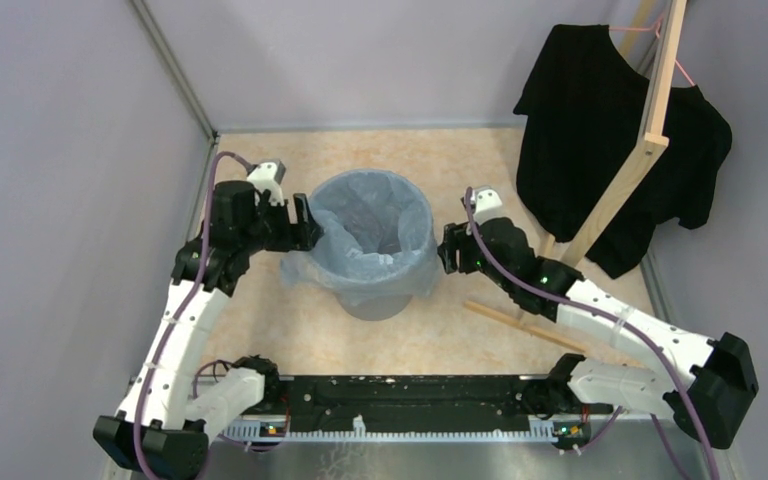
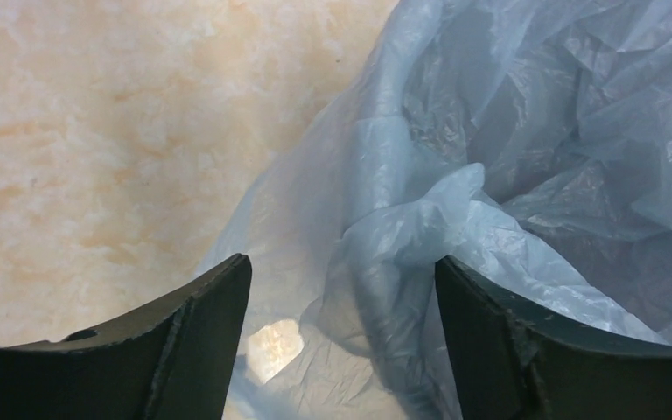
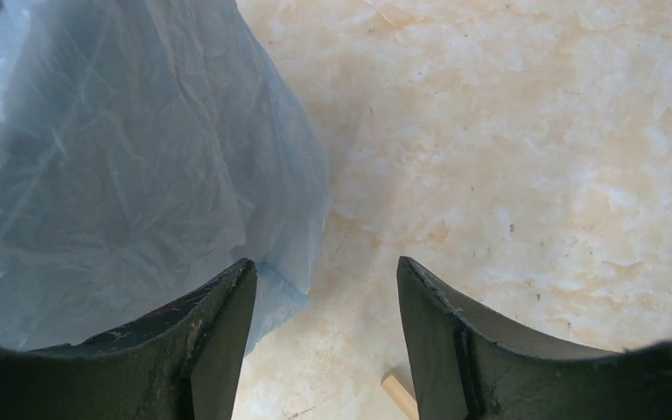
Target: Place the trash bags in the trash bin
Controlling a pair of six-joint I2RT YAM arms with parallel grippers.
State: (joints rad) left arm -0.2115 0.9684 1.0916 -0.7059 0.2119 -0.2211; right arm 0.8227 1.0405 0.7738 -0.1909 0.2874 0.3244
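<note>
The grey round trash bin [image 1: 380, 298] stands mid-floor. A pale blue-grey trash bag [image 1: 375, 235] lines it, its film folded over the rim and hanging down the outside. My left gripper [image 1: 303, 222] is open at the bin's left rim; in the left wrist view the bag [image 2: 420, 227] lies between and beyond my jaws [image 2: 341, 271]. My right gripper [image 1: 447, 248] is open at the bin's right side; in the right wrist view the bag's hanging skirt [image 3: 122, 175] sits by my left finger [image 3: 219, 306], and bare floor shows between the jaws [image 3: 324, 271].
A black T-shirt [image 1: 610, 140] hangs on a wooden rack [image 1: 650, 130] at the back right. The rack's wooden foot [image 1: 520, 322] lies on the floor near my right arm and its end shows in the right wrist view [image 3: 398, 394]. Grey walls enclose the marbled floor.
</note>
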